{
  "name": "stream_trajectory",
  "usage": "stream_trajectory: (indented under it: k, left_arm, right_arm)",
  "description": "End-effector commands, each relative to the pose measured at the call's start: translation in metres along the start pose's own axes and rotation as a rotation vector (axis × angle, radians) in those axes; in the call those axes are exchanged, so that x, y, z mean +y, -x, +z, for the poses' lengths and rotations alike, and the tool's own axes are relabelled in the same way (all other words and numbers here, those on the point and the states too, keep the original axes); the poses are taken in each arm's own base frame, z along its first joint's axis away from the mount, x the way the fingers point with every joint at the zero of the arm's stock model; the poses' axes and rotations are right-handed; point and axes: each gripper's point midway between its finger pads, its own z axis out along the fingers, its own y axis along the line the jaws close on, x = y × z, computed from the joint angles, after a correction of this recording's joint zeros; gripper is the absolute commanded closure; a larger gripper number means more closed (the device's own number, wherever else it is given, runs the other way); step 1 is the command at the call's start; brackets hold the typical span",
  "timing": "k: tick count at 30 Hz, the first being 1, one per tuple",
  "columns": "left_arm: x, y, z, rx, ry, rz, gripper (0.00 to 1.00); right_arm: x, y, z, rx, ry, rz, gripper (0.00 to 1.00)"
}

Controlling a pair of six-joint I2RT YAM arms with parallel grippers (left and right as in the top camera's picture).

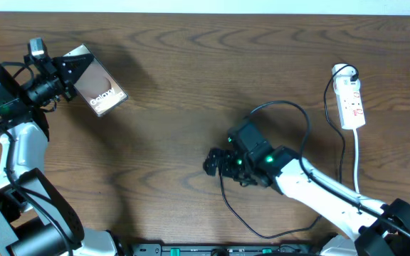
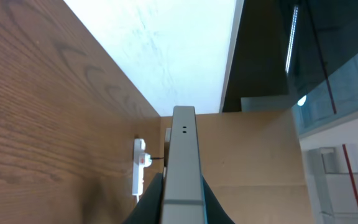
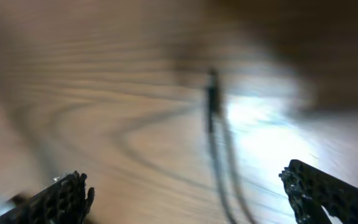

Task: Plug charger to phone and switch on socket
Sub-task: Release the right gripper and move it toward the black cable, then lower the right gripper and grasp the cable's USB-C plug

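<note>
My left gripper [image 1: 68,71] is shut on the phone [image 1: 100,91] at the far left and holds it tilted off the table. In the left wrist view the phone's grey edge [image 2: 183,162] stands between my fingers. My right gripper [image 1: 216,162] is open low over the table centre. The wrist view is blurred and shows the charger cable [image 3: 219,155] with its small plug tip [image 3: 212,93] lying between my spread fingers [image 3: 188,196]. The black cable [image 1: 301,114] loops back to the white socket strip [image 1: 350,99] at the far right, also in the left wrist view [image 2: 140,165].
The strip's white cord [image 1: 356,160] runs down toward the front edge beside my right arm. A loop of the black cable [image 1: 262,231] lies near the front edge. The rest is brown wood tabletop [image 1: 176,85].
</note>
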Motion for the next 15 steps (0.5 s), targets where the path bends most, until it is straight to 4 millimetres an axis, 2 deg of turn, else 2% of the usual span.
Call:
stream_trajectory:
  k: [1, 3, 6, 9, 15]
  left_arm:
    - [-0.009, -0.004, -0.002, 0.02, -0.014, 0.047, 0.93]
    - [-0.009, -0.004, -0.002, 0.02, -0.014, 0.047, 0.93]
    - [-0.009, -0.004, -0.002, 0.021, -0.014, 0.047, 0.92]
    - [-0.009, -0.004, -0.002, 0.02, -0.014, 0.058, 0.92]
    - [-0.009, -0.004, -0.002, 0.02, -0.014, 0.061, 0.93]
  right_arm:
    - [-0.007, 0.015, -0.003, -0.16, -0.112, -0.013, 0.01]
    - [-0.007, 0.012, -0.001, -0.189, -0.137, -0.026, 0.01]
    - [-0.006, 0.007, 0.007, -0.174, -0.144, -0.037, 0.09]
    - [-0.009, 0.003, 0.018, -0.144, -0.152, -0.035, 0.11]
    - [-0.002, 0.01, 0.026, -0.117, -0.132, -0.076, 0.17]
